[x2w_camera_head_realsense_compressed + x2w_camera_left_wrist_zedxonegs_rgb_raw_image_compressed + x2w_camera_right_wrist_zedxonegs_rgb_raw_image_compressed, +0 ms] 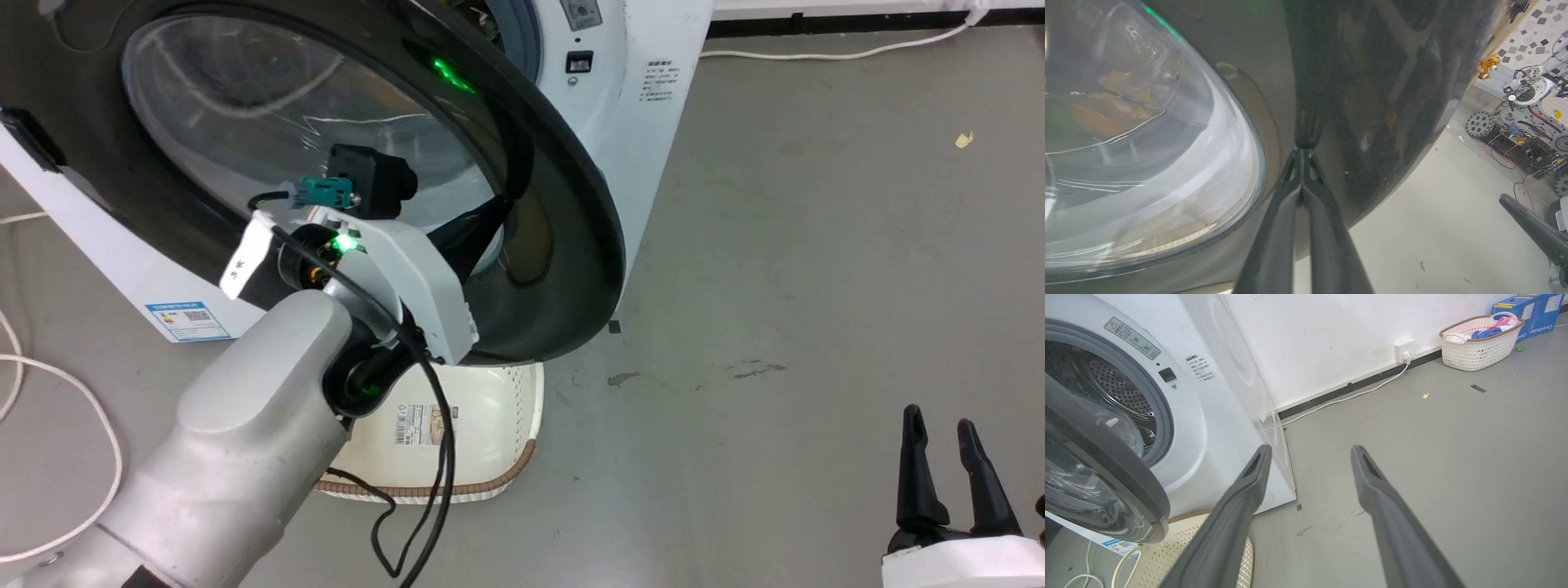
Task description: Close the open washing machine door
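From the head camera: washing machine door (563, 269) standing part open, swung out from the front of the white washing machine (653, 122) and angled across its porthole, black rim and clear glass bowl turned toward the camera. Left gripper (483, 227) closed, dark fingers pressed together and set tip-first against the black rim just right of the glass, clamping nothing. Cream perforated basket (498, 408) on the grey floor (816, 286), partly under the door's lower edge. Blue sticker (188, 321) low on the machine front. Right gripper (939, 420) at lower right, well apart from the door, fingers spread and empty. From the left wrist: closed fingers meeting at their tips on the glossy rim and mirrored in it, glass bowl bulging to the left, a wheeled machine (1515, 130) and an orange toy tiger (1488, 65) far off. From the right wrist: spread fingers pointing at the floor beside the machine, a gap between door and grey gasket (1165, 416), perforated steel drum (1114, 381) visible inside, a laundry basket (1478, 347) of clothes near a wall socket (1404, 349).
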